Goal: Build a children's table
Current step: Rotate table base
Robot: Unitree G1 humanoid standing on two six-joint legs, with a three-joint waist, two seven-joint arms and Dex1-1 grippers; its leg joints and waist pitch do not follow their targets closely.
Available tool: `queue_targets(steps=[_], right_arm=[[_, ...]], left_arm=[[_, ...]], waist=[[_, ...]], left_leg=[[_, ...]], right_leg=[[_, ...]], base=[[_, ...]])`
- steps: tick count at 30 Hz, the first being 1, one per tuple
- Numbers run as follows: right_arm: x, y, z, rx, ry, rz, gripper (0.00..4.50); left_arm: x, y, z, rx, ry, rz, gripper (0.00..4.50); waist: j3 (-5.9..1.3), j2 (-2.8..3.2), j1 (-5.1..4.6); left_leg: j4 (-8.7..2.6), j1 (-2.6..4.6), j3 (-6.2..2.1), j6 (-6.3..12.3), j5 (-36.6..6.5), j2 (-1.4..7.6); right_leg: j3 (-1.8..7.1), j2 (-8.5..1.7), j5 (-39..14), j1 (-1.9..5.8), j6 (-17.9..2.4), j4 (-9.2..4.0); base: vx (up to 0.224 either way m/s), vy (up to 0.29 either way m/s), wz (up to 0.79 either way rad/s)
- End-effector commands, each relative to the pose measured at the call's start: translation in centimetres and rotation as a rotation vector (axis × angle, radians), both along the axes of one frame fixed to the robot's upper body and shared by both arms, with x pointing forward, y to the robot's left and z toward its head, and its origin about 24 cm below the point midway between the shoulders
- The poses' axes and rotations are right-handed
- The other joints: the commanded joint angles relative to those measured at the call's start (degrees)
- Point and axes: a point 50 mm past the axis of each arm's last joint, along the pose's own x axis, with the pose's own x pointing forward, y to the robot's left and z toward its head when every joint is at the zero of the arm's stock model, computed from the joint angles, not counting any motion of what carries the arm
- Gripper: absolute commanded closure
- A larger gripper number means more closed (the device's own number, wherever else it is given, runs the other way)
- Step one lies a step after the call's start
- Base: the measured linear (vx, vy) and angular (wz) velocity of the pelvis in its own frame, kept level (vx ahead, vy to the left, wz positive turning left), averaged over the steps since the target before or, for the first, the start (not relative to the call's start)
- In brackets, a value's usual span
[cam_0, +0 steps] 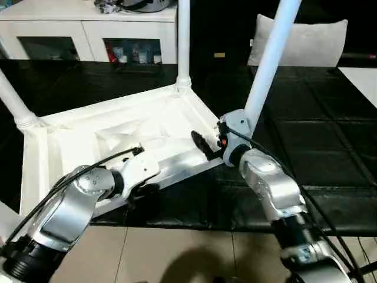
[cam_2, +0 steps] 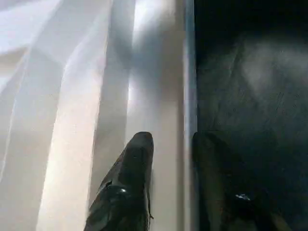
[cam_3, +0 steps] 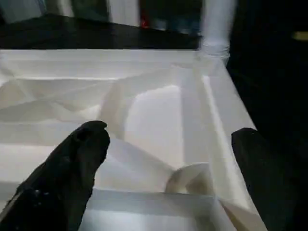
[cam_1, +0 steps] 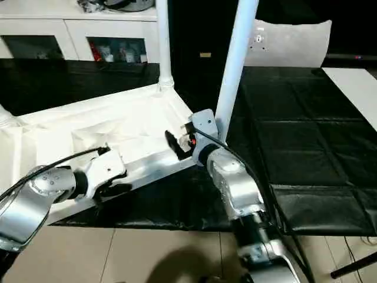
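1. The children's table (cam_0: 118, 132) is lying upside down on the black-covered work table (cam_0: 330, 147), its ribbed underside facing up at me. Legs are standing in the sockets I can make out: the far one (cam_0: 184, 41), one at my far left (cam_0: 13, 100), and the near-right leg (cam_0: 268, 65) rising just behind my right wrist.
2. My left gripper (cam_2: 171, 159) is straddling the near rim (cam_2: 188, 96): one finger (cam_2: 130, 183) inside on the white plastic, the other outside over the black cover. I judge it clamped on that rim.
3. My right gripper (cam_3: 168, 159) is hanging spread wide and empty over the corner pocket nearest the near-right leg.
4. I judge the plastic light, stiff and slick; the thin rim and ribs give the surest hold, while the smooth legs would slide between my fingers.
5. Beyond the work table, a white cabinet (cam_0: 88, 29) is standing.
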Motion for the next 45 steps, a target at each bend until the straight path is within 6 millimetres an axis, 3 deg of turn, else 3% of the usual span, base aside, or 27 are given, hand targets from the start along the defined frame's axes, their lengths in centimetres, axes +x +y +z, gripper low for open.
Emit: queue_targets(steps=[1, 2, 6, 9, 11, 12, 13, 14, 16, 23, 25, 26, 28, 30, 33, 37, 39, 41, 43, 44, 45], right_arm=[[0.6, -1.0, 0.0, 0.005, -0.007, -0.085, 0.0], [1.0, -2.3, -0.4, 0.02, 0.008, -0.166, 0.0], [1.3, -3.6, -0.8, 0.015, 0.019, -0.224, 0.0], [1.9, -7.8, -1.2, 0.053, 0.032, -0.392, 0.0], [2.0, -9.7, -1.4, 0.053, 0.035, -0.455, 0.0], [2.1, -10.3, -1.5, 0.044, 0.033, -0.472, 0.0], [2.1, -10.9, -1.5, 0.039, 0.03, -0.491, 0.0], [2.1, -11.0, -1.5, 0.038, 0.03, -0.493, 0.0], [2.1, -13.3, -1.2, 0.028, 0.017, -0.558, 0.0], [2.0, -16.5, -0.6, 0.008, -0.013, -0.64, 0.0], [1.9, -16.8, -0.5, 0.001, -0.02, -0.647, 0.0], [1.8, -17.0, -0.4, -0.006, -0.03, -0.644, 0.0], [1.7, -16.4, -0.4, -0.006, -0.04, -0.598, 0.0], [1.4, -15.2, -0.6, -0.004, -0.051, -0.525, 0.0], [1.0, -14.4, -0.8, 0.002, -0.056, -0.483, 0.0], [-0.7, -11.8, -1.4, 0.009, -0.067, -0.376, 0.0], [-1.6, -10.5, -1.7, 0.008, -0.066, -0.298, 0.0], [-2.2, -9.8, -1.8, 0.005, -0.065, -0.242, 0.0], [-3.1, -8.8, -1.9, 0.022, -0.082, -0.171, 0.0], [-3.5, -8.4, -1.9, 0.041, -0.09, -0.139, 0.0], [-3.6, -8.3, -1.9, 0.046, -0.089, -0.133, 0.0]], left_arm=[[-0.1, 0.2, -0.1, 0.046, -0.008, 0.005, 2.94], [-0.1, 0.1, -0.1, 0.044, -0.005, 0.01, 2.94], [0.0, 0.3, -0.1, 0.07, -0.019, 0.015, 2.94], [0.9, 0.4, 0.1, 0.065, -0.073, 0.035, 2.94], [1.1, 0.2, 0.2, 0.045, -0.08, 0.03, 2.94], [1.2, 0.2, 0.3, 0.044, -0.084, 0.028, 2.94], [1.3, 0.2, 0.2, 0.046, -0.088, 0.031, 2.94], [1.3, 0.2, 0.2, 0.046, -0.089, 0.031, 2.94], [1.6, 0.1, 0.1, 0.042, -0.107, 0.033, 2.94], [3.6, -0.4, -0.1, 0.03, -0.22, 0.081, 2.94], [4.1, -0.7, -0.1, 0.012, -0.256, 0.104, 2.94], [4.5, -1.3, 0.2, -0.045, -0.292, 0.117, 2.94], [4.5, -2.1, 0.3, -0.147, -0.313, 0.137, 2.94], [4.1, -2.9, 0.1, -0.285, -0.323, 0.175, 2.94], [3.7, -3.1, -0.3, -0.351, -0.323, 0.204, 2.94], [1.5, -3.1, -2.0, -0.51, -0.309, 0.263, 2.94], [0.1, -3.1, -2.6, -0.576, -0.267, 0.248, 2.94], [-0.9, -3.1, -2.8, -0.631, -0.249, 0.231, 2.74], [-1.7, -2.5, -2.6, -0.677, -0.297, 0.262, 2.58], [-2.1, -2.0, -2.5, -0.704, -0.326, 0.289, 2.54], [-2.2, -1.9, -2.5, -0.707, -0.333, 0.292, 2.36]], waist=[[-3.18, 0.07, 0.0], [-3.14, 0.07, 0.05], [-3.17, 0.06, 0.38], [-3.27, 0.21, 0.73], [-3.32, 0.16, 1.68], [-3.28, 0.08, 1.9], [-3.29, 0.47, 2.47], [-3.32, 0.2, 2.63], [-3.57, 0.55, 2.78], [-4.08, -0.41, 2.83], [-4.11, -0.43, 2.87], [-4.22, -0.53, 2.77], [-4.18, -0.48, 2.8], [-4.12, -0.83, 2.77], [-4.14, -1.09, 2.78], [-4.13, -1.11, 2.55], [-3.82, -1.13, 2.36], [-3.48, -0.99, 2.15], [-3.01, -0.52, 2.21], [-2.71, -0.75, 1.85], [-2.69, -0.78, 1.76]], left_leg=[[-4.57, -0.04, -0.14, 1.35, -12.06, 0.96], [-4.55, 0.25, -0.02, 1.2, -12.7, 1.03], [-4.69, 0.38, -0.06, 0.94, -13.39, 1.01], [-4.62, 0.53, 0.03, 1.09, -14.06, 0.87], [-4.37, 1.57, 0.48, 0.93, -14.82, 0.95], [-4.36, 1.6, 0.61, 0.98, -14.88, 0.92], [-4.39, 1.54, 0.62, 0.78, -14.83, 1.0], [-4.4, 1.52, 0.72, 0.73, -14.87, 0.97], [-4.49, 0.77, 0.44, 0.72, -13.81, 0.92], [-4.03, -0.23, 0.65, 2.12, -9.18, 0.6], [-3.93, -0.41, 0.67, 2.32, -8.54, 0.62], [-3.69, -0.83, 0.73, 2.93, -7.21, 0.48], [-3.61, -0.94, 0.82, 3.26, -6.85, 0.58], [-3.53, -1.02, 0.94, 3.71, -7.33, 0.51], [-3.55, -1.13, 0.9, 4.45, -6.95, 0.63], [-3.5, -1.25, 0.98, 5.17, -6.17, 0.73], [-3.77, -1.38, 0.95, 5.15, -7.51, 0.93], [-3.95, -0.98, 0.99, 4.7, -10.77, 0.87], [-4.07, -0.92, 0.89, 4.4, -12.72, 0.88], [-4.03, -0.57, 0.89, 4.06, -15.62, 0.64], [-4.04, -0.52, 0.88, 3.93, -15.93, 0.61]], right_leg=[[3.38, -3.56, -27.44, 3.3, -3.15, -4.08], [3.48, -3.57, -27.3, 3.01, -3.17, -4.16], [3.68, -3.31, -25.1, 3.06, -4.15, -3.76], [3.67, -3.4, -25.84, 3.07, -4.1, -3.9], [3.87, -3.19, -25.17, 2.33, -4.78, -4.05], [3.88, -3.16, -25.24, 2.26, -4.99, -4.08], [3.94, -3.18, -25.24, 2.39, -5.05, -3.93], [3.92, -3.1, -24.92, 2.39, -5.09, -3.94], [3.83, -3.23, -24.0, 3.12, -4.92, -3.52], [3.7, -3.1, -20.27, 3.61, -5.75, -2.97], [3.68, -3.2, -19.99, 3.7, -5.88, -2.92], [3.58, -3.15, -19.83, 3.79, -5.63, -2.97], [3.61, -3.29, -19.77, 3.75, -5.96, -2.93], [3.5, -3.22, -20.79, 3.75, -5.64, -3.07], [3.46, -3.3, -22.17, 3.58, -4.63, -3.17], [3.53, -3.02, -22.47, 3.31, -3.52, -3.31], [3.46, -3.05, -24.22, 3.2, -2.57, -3.66], [3.3, -2.89, -28.72, 2.67, -1.34, -4.53], [3.23, -3.04, -30.9, 2.5, -0.33, -5.08], [2.81, -2.81, -34.62, 2.16, 1.32, -5.86], [2.79, -2.82, -35.03, 2.21, 1.76, -6.05]], base=[[0.0, 0.0, 0.0], [0.0, 0.0, 0.0], [0.0, 0.0, 0.0], [0.0, 0.0, 0.0], [0.0, 0.0, 0.0], [0.0, 0.0, 0.0], [0.0, 0.0, 0.0], [0.0, 0.0, 0.0], [0.0, 0.0, 0.0], [0.0, 0.0, 0.0], [0.0, 0.0, 0.0], [0.0, 0.0, 0.0], [0.0, 0.0, 0.0], [0.0, 0.0, 0.0], [0.0, 0.0, 0.0], [0.0, 0.0, 0.0], [0.0, 0.0, 0.0], [0.0, 0.0, 0.0], [0.0, 0.0, 0.0], [0.0, 0.0, 0.0], [0.0, 0.0, 0.0]])
